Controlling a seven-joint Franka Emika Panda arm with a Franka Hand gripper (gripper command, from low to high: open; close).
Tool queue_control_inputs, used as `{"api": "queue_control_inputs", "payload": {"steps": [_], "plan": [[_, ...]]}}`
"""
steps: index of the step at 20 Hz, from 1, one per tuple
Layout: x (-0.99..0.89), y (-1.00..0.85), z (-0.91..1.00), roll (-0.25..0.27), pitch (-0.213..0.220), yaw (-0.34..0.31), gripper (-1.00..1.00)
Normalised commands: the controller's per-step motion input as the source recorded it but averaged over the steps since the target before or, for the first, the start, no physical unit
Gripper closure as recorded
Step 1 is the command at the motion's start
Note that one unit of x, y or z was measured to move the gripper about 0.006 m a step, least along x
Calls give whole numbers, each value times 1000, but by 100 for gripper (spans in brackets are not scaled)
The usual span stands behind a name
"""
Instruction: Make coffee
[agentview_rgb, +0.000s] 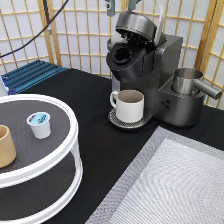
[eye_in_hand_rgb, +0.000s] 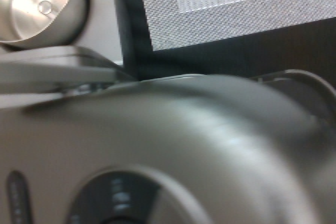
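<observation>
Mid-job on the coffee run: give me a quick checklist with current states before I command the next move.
1. Coffee machine lid raised, chamber exposed: ok.
2. Mug seated on the drip tray under the spout: ok.
3. Coffee pod loaded in the machine: not ok, it sits on the white round stand.
4. Pincer holding anything: cannot tell, only partly seen at the exterior view's top edge.
5. Wooden cup apart from the pod: ok.
</observation>
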Motion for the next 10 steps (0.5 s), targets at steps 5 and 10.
{"api": "queue_control_inputs", "payload": {"steps": [5, 10], "plan": [[68, -970, 145, 152, 51, 0, -100], [9, -1000, -214, 26, -39, 0, -100]]}}
